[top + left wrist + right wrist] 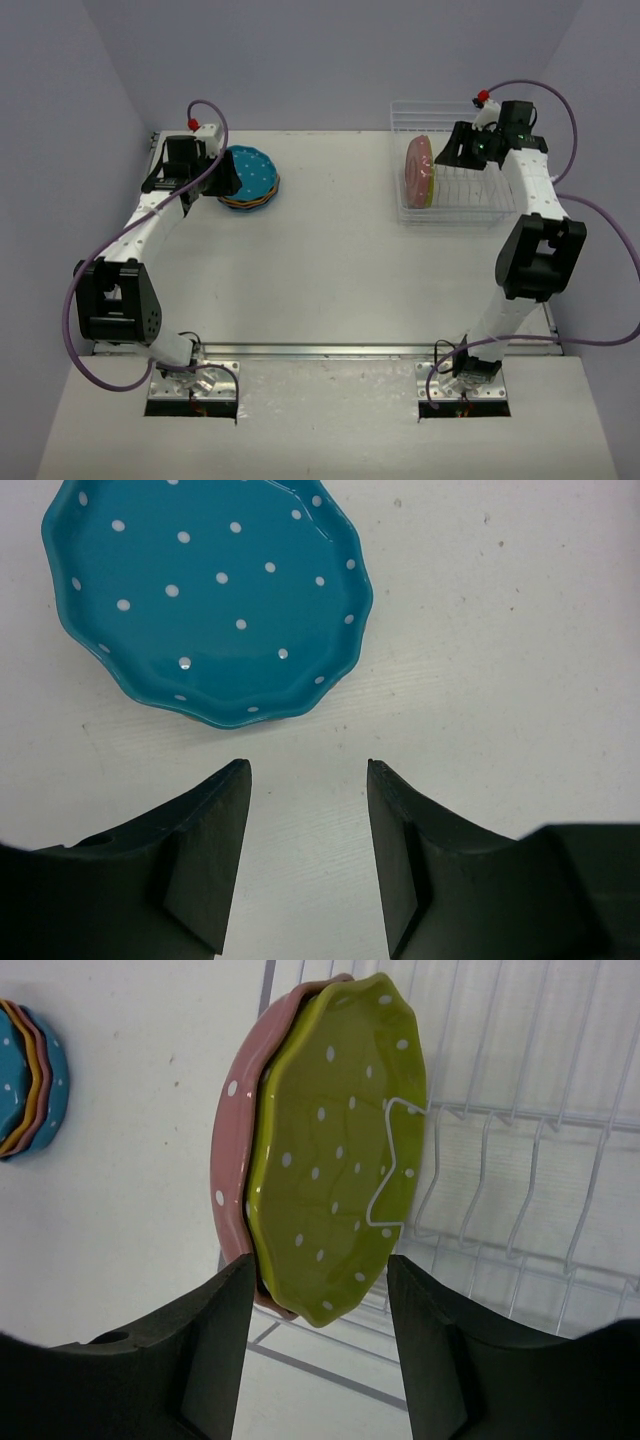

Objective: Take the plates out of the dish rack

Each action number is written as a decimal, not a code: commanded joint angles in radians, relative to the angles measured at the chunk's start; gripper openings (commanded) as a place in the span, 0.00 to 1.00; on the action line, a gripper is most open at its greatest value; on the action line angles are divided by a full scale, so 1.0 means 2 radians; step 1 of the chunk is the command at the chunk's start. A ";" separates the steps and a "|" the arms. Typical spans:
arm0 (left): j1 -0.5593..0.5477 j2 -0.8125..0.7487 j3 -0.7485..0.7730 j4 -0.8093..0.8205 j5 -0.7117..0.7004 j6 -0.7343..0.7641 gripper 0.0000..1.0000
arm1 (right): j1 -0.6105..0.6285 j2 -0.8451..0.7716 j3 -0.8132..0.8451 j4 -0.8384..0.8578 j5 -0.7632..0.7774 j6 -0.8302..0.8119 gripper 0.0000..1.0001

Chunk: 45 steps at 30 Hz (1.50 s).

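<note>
Table [330, 260]: white, matte, walled at back and sides, with a broad bare middle.
Dish rack [470, 190]: clear, thin-ribbed, in the far right corner.
Stack [250, 180]: scalloped, dotted plates lying flat at far left, with a glossy blue plate [210, 600] on top.
Pink plate [232, 1190] and yellow-green plate [335, 1160]: on edge together at the rack's left end, one rack wire crossing the green face.
Right gripper [320, 1270]: jaws apart, to the right of the green plate; contact unclear.
Left gripper [307, 780]: jaws parted, empty, just short of the stack.
</note>
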 commanded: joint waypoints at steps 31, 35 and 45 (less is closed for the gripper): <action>0.002 0.003 0.019 0.011 0.000 -0.009 0.48 | 0.024 -0.105 -0.227 0.153 0.051 -0.118 0.52; 0.002 0.003 0.019 0.010 -0.003 -0.008 0.48 | 0.027 -0.095 -0.222 0.169 0.049 -0.107 0.52; 0.002 0.010 0.018 0.012 -0.003 -0.010 0.48 | 0.029 -0.078 -0.199 0.199 0.014 -0.063 0.53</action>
